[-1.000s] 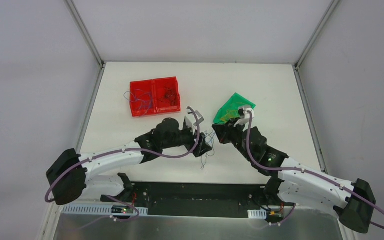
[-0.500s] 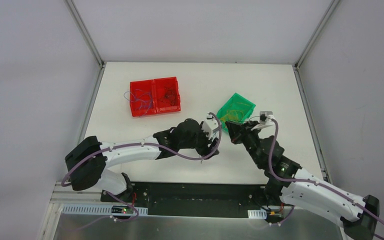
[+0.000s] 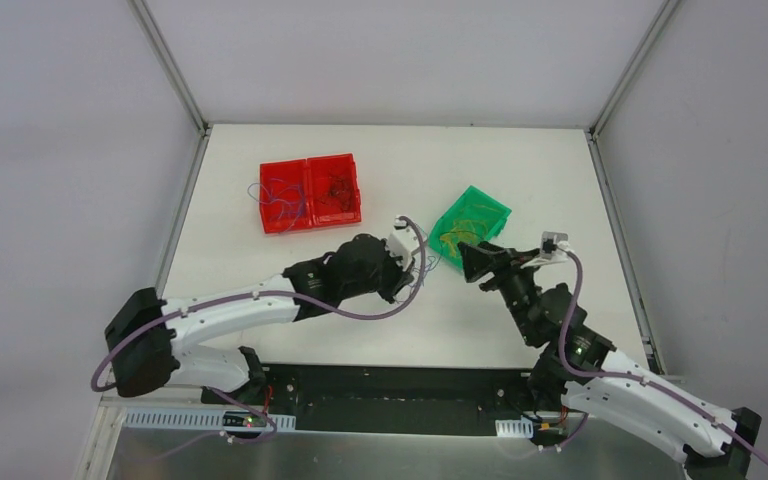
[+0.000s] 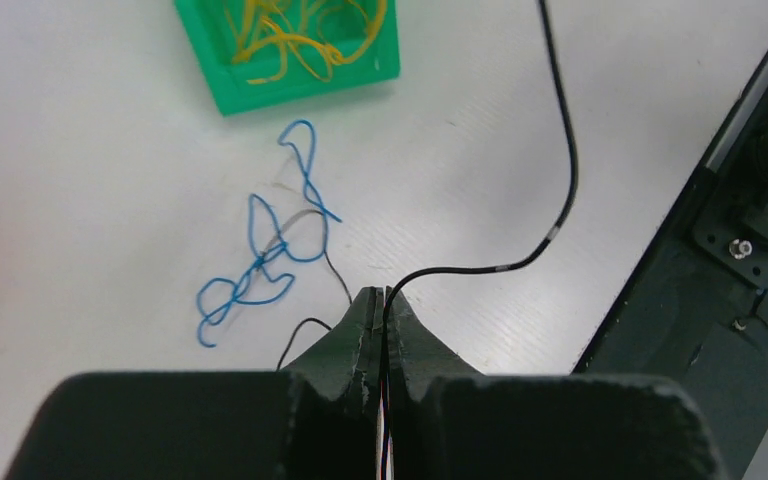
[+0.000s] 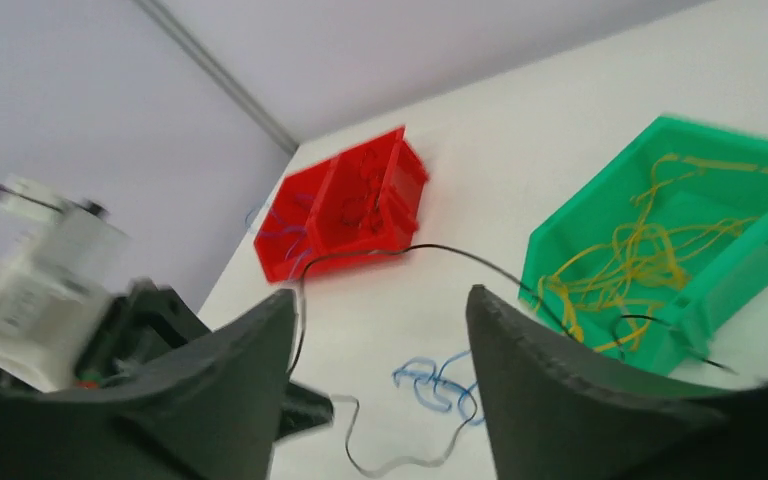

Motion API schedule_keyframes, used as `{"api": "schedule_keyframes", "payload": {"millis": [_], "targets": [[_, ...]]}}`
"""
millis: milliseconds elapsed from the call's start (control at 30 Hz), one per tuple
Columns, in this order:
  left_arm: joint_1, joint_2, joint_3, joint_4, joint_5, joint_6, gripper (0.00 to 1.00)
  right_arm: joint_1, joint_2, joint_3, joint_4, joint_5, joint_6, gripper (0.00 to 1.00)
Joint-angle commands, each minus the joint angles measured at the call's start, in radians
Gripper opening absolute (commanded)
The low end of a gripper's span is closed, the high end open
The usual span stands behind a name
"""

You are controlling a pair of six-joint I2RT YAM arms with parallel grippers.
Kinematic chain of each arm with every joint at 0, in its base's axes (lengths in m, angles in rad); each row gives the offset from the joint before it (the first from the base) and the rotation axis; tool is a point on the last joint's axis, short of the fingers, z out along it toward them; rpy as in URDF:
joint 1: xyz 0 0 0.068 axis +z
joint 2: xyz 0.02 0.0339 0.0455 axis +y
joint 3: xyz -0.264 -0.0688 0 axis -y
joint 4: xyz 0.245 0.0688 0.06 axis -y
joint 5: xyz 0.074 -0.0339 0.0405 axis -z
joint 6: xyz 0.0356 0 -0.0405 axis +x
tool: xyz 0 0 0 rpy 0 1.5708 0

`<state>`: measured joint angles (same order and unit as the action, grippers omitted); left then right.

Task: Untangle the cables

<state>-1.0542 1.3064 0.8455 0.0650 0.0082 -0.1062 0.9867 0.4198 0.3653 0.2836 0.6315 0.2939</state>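
Observation:
The cables are hair-thin wires. A black wire (image 4: 566, 150) curves across the white table (image 4: 80, 200), and my left gripper (image 4: 380, 296) is shut on it at the fingertips. A tangled blue wire (image 4: 260, 265) lies just ahead of that gripper, with a second thin dark strand crossing it. Yellow wires (image 4: 300, 30) fill the green bin (image 4: 290, 88). In the top view my left gripper (image 3: 415, 275) sits left of the green bin (image 3: 490, 205). My right gripper (image 3: 463, 262) hovers open beside that bin. Between its fingers I see the blue wire (image 5: 440, 385) and the black wire (image 5: 440, 250).
A red two-compartment bin (image 3: 310, 222) stands at the back left of the table, with blue wires in its left half and dark wires in its right half. The black base rail (image 4: 750, 200) runs along the table's near edge.
My left gripper has shut on the black wire and drawn back a little to the left. My right gripper has opened, let go, and pulled away to the right.

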Motion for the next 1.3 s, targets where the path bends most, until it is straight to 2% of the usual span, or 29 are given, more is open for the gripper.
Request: {"api": "schedule_keyframes", "payload": {"millis": [0,100,300,400,567,700,867,1267], "targets": [[-0.002,-0.187,-0.040,-0.006,-0.185,0.025,0.00,0.005,0.110,0.089,-0.066,-0.205,-0.089,0.75],[0.001,-0.300,-0.089,0.011,-0.244,0.014,0.00,0.005,0.231,0.133,-0.073,-0.281,-0.110,0.80],[0.009,-0.493,-0.165,0.006,-0.506,-0.014,0.00,0.005,0.452,0.185,-0.063,-0.308,-0.113,0.80],[0.011,-0.568,-0.202,0.008,-0.655,-0.029,0.00,0.004,0.526,0.208,-0.064,-0.296,-0.106,0.80],[0.010,-0.674,-0.254,0.040,-0.784,-0.033,0.00,0.003,0.615,0.250,-0.103,-0.276,-0.098,0.80],[0.010,-0.740,-0.300,0.093,-0.806,-0.018,0.00,-0.001,0.704,0.283,-0.118,-0.302,-0.100,0.86],[0.010,-0.731,-0.303,0.102,-0.836,-0.004,0.00,-0.008,0.846,0.370,-0.192,-0.269,-0.076,0.95],[0.011,-0.669,-0.297,0.136,-0.836,-0.002,0.00,-0.066,1.145,0.524,-0.274,-0.321,-0.027,0.99]]}}
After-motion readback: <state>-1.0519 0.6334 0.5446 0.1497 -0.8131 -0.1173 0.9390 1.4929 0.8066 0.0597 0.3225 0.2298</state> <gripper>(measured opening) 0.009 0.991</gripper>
